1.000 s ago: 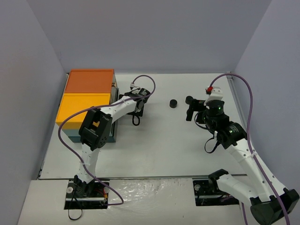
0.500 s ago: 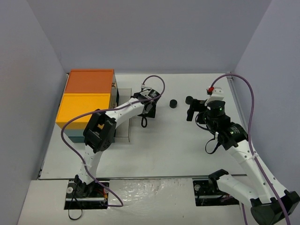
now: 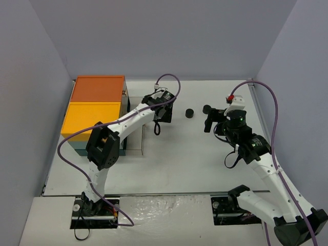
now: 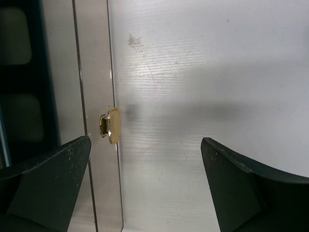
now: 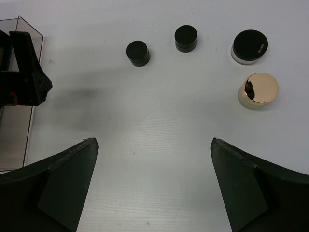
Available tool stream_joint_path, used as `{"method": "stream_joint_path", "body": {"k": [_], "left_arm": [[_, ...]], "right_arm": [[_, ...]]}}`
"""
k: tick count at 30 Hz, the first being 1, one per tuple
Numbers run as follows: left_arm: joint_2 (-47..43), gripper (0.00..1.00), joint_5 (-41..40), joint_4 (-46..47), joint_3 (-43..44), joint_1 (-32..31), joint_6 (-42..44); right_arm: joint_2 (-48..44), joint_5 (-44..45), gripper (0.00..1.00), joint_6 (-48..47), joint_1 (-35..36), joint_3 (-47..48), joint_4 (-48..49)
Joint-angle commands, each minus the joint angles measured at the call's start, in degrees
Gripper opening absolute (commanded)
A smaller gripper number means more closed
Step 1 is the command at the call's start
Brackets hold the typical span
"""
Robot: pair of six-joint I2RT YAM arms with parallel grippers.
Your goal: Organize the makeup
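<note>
A white wood-grain table (image 3: 195, 164) boxed by pale grey walls (image 3: 169, 36) carries four small round makeup jars (image 5: 186, 38), three black-lidded and one gold-lidded, under the wide-open, empty right gripper (image 5: 153, 142), which partly hides them from above, while the left gripper (image 4: 145, 145), likewise agape, hovers beside a gold-knobbed clear drawer (image 4: 94, 72) cut off at the frame edge

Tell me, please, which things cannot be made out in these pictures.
- Top view: the gold-lidded jar and the big black-lidded jar are hidden under the right arm; only the right wrist view shows them.
- Left wrist view: the dark compartments are cut off by the left edge and too dark to show any contents.
- Top view: the clear drawer is partly hidden under the left arm.
</note>
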Motion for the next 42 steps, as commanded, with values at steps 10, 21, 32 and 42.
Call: {"method": "stream_joint_path", "body": {"k": [10,21,32,42], "left_arm": [[-3.0,0.97,0.3,-1.5,0.4,4.7,0.2],[-0.4,0.97,10.0,1.4,0.2,4.5,0.7],[0.8,0.97,16.5,3.4,2.7,2.2,-1.7],[-0.6,0.97,18.6,4.5,4.1,1.8,-1.6]], "right_arm": [[0.3,0.1,1.00,-0.6,-0.4,0.5,2.0],[0.8,0.1,1.00,-0.4,-0.5,0.7,2.0],[1.3,0.6,1.00,-0.4,-0.5,0.4,2.0],[4.3,0.3,1.00,-0.3,-0.6,0.9,2.5]]}}
